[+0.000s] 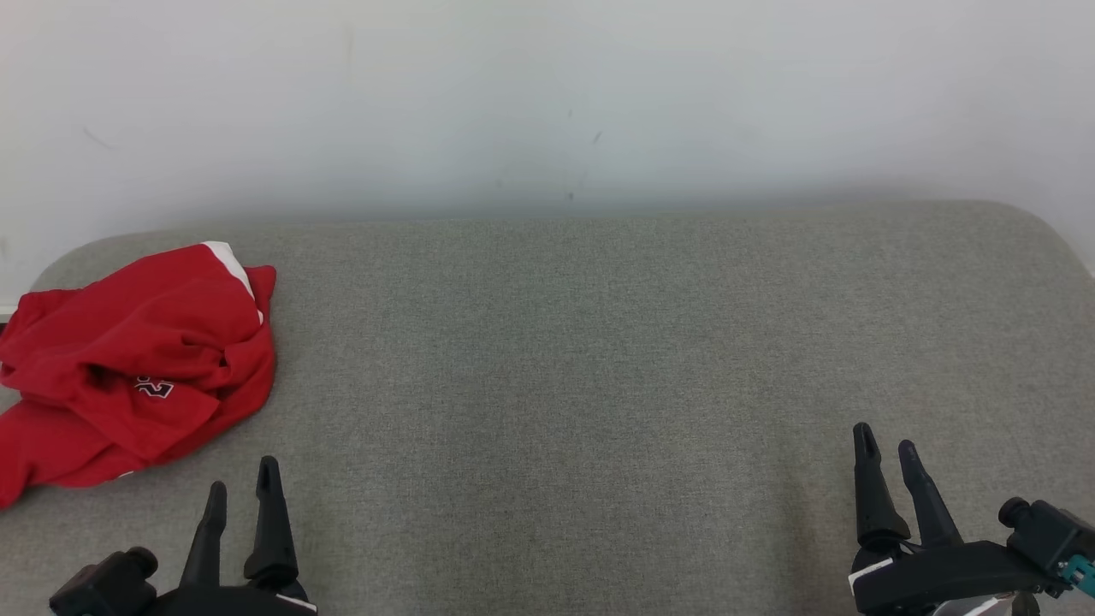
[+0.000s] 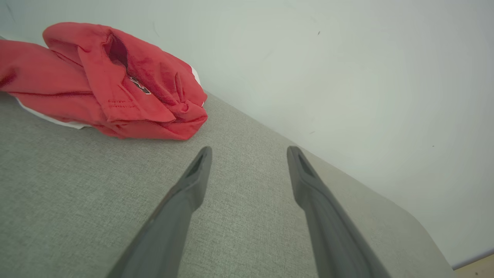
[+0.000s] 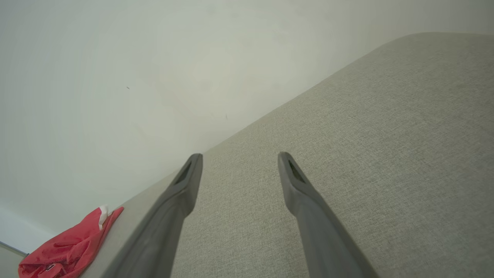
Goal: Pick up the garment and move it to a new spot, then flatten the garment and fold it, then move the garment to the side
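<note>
A crumpled red garment [image 1: 128,359] with white trim and a small printed mark lies bunched at the far left of the grey fabric surface [image 1: 599,359], partly over its left edge. My left gripper [image 1: 242,476] stands open just below and right of it, nothing between its fingers. The left wrist view shows the garment [image 2: 108,85] up and to the left of the open left gripper [image 2: 249,152]. My right gripper [image 1: 885,438] stands open at the lower right, far from the cloth. In the right wrist view the garment [image 3: 65,247] sits small at the bottom left, beyond the open gripper [image 3: 239,156].
A plain white wall [image 1: 547,94] rises right behind the grey surface. The surface has rounded far corners, and its right edge [image 1: 1069,248] curves away at the upper right.
</note>
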Robot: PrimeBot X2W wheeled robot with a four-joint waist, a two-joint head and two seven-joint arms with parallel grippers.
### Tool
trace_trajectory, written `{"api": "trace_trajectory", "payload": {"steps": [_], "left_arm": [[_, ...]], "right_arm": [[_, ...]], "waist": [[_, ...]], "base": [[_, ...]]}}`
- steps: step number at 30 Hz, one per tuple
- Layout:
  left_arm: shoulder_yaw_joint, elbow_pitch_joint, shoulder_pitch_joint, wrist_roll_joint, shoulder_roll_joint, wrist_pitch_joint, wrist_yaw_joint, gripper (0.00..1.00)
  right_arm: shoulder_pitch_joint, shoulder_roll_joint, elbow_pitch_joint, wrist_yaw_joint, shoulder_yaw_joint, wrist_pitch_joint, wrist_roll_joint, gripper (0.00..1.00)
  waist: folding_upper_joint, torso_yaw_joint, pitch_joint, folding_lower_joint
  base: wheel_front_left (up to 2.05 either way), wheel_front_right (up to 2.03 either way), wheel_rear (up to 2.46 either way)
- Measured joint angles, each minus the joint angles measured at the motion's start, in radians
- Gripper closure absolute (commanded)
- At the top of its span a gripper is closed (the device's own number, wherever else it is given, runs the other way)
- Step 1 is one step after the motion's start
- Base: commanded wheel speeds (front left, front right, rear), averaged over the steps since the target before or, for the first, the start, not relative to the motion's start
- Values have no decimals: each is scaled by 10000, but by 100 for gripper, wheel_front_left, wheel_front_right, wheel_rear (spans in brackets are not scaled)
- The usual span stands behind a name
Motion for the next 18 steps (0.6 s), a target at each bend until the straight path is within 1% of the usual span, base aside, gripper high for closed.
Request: {"api": "trace_trajectory", "payload": {"steps": [11,18], "left_arm": [[-199,-151,114,1198,169,-314,56,0],[-245,-303,156,1987,230,-514,165,0]], "right_arm": [[6,0,-13,0,130,-305,-1383,0],[26,-4,-12,0,178,-500,-2213,0]], "waist": [[0,27,14,0],[0,36,-8,0]], "base": [[0,0,0],[0,0,0]]}}
